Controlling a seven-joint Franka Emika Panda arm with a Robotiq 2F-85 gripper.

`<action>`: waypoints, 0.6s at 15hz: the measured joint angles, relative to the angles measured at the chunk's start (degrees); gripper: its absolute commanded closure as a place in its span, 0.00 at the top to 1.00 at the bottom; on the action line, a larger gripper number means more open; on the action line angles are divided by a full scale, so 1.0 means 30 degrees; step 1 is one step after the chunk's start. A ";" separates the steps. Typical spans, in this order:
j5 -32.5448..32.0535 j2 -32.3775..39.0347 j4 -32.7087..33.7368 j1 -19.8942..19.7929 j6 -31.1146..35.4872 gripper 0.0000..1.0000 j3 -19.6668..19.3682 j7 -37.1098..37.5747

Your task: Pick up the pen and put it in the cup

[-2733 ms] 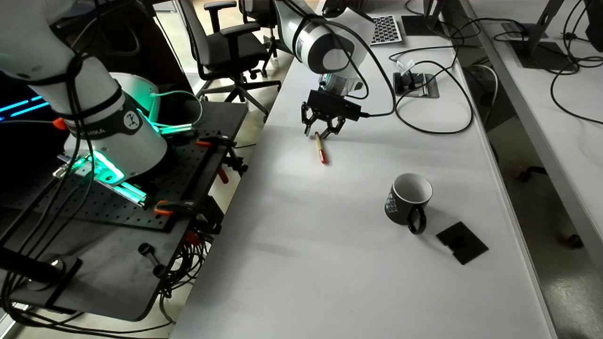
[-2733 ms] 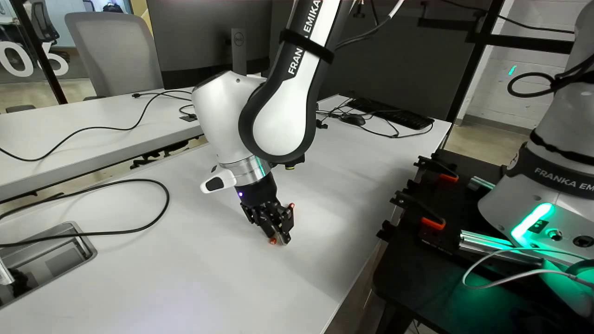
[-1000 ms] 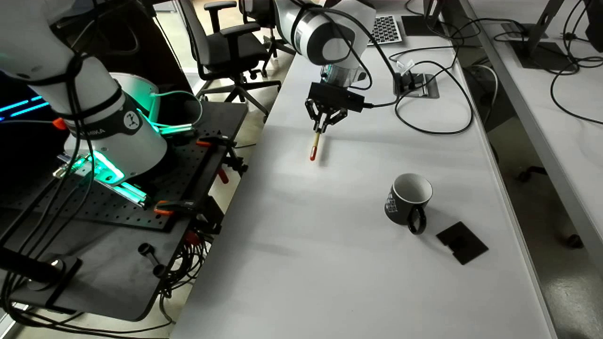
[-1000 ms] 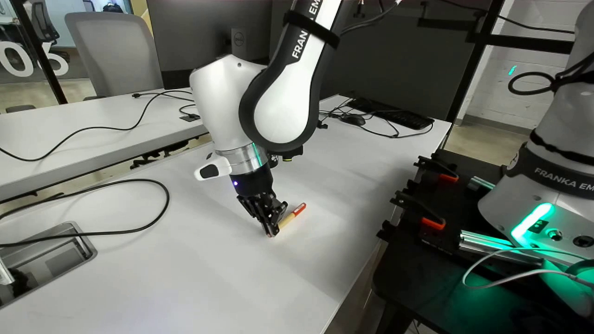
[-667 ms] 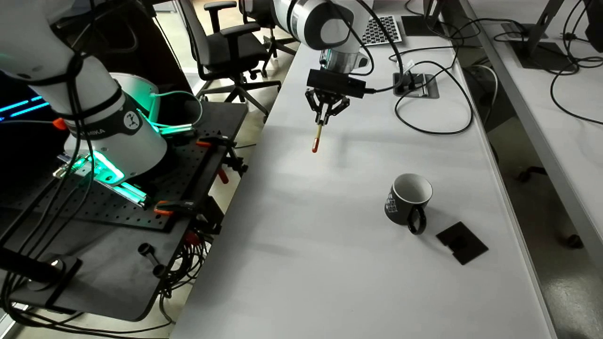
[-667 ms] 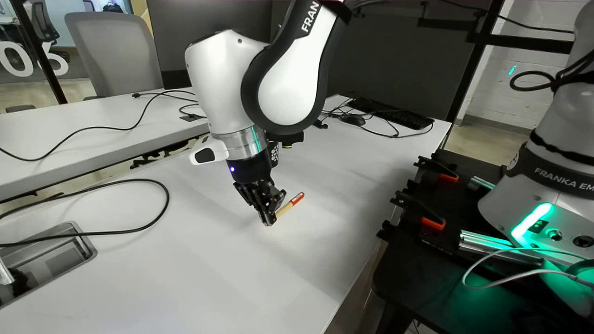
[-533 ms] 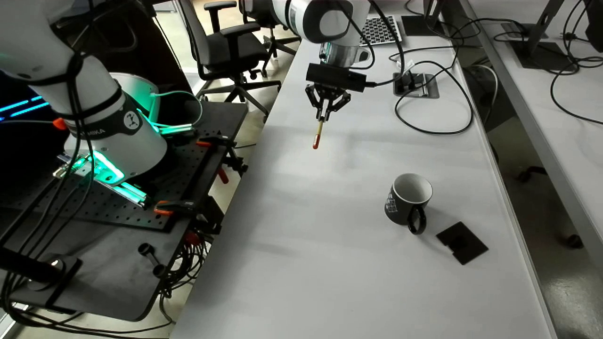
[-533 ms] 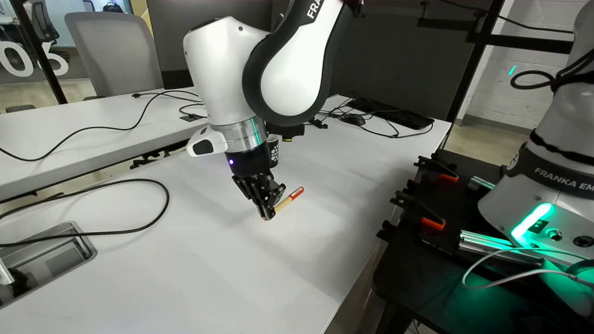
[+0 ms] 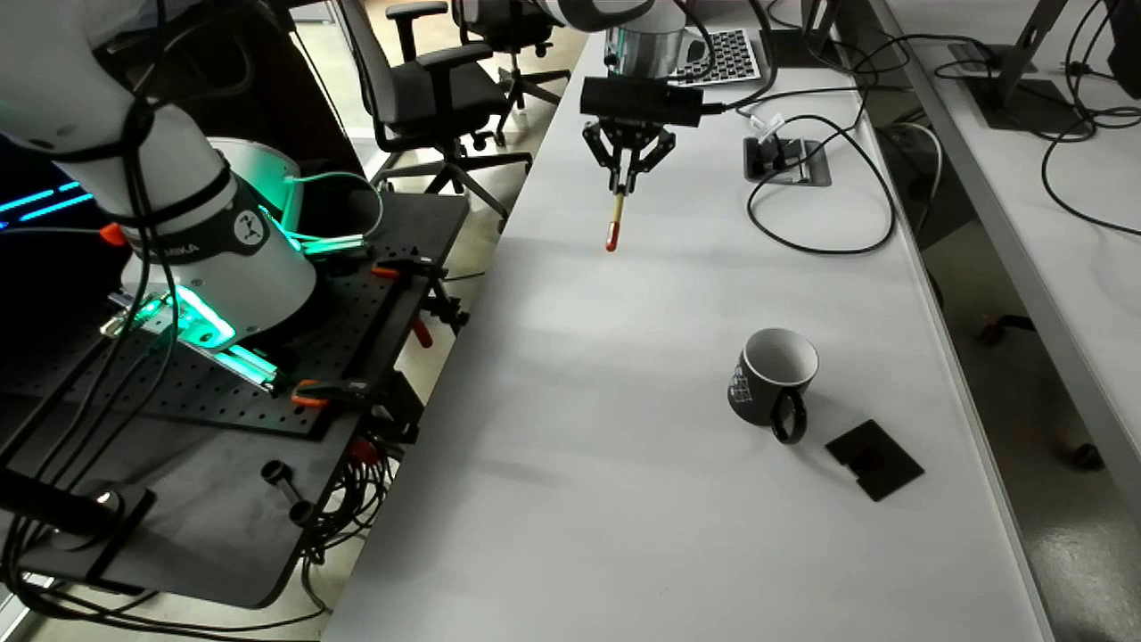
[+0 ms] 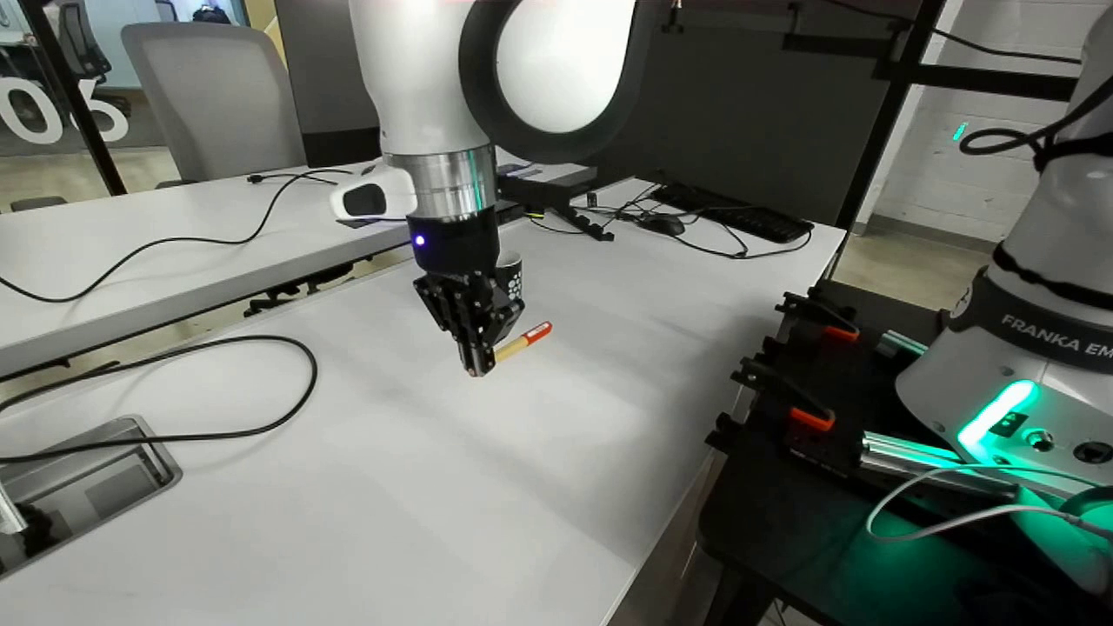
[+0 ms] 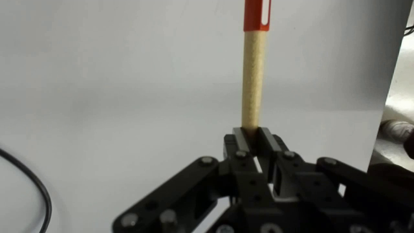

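Pen (image 11: 254,74), red end: cut off by the top of the wrist view; whole in both exterior views.
Pen, gripped end: hidden between the fingertips (image 11: 241,139).
Pen, lie: held by its pale part, red end jutting outward; raised clear of the table (image 9: 570,464), height cannot be told.
Gripper (image 11: 251,131): clenched on the pen, jaws close together with the pale barrel between them.
Arm (image 10: 426,83): upper part cut off at the top of both exterior views.
Cup (image 9: 759,397): upright on the table, well apart from the pen; pale inside shows, white print too small to read.
Cup, masked: in an exterior view the gripper covers most of it, leaving a sliver of cup (image 10: 514,276).
Black pad (image 9: 874,459): flat, near the cup on its handle side, apart from it.
Room: white table surface stretches between pen and cup.
Table edge (image 11: 388,81): runs down the right of the wrist view, well apart from the fingertips.
Cable (image 11: 49,208): black, curls in at lower left of the wrist view, well apart from the gripper.
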 measured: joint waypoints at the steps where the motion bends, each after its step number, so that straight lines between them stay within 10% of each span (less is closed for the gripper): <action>1: 0.0600 -0.0099 -0.0151 -0.0446 0.0537 0.03 0.0434 -0.0799; 9: 0.5824 -0.0141 -0.0964 -0.4088 0.2848 0.03 0.3975 -0.7566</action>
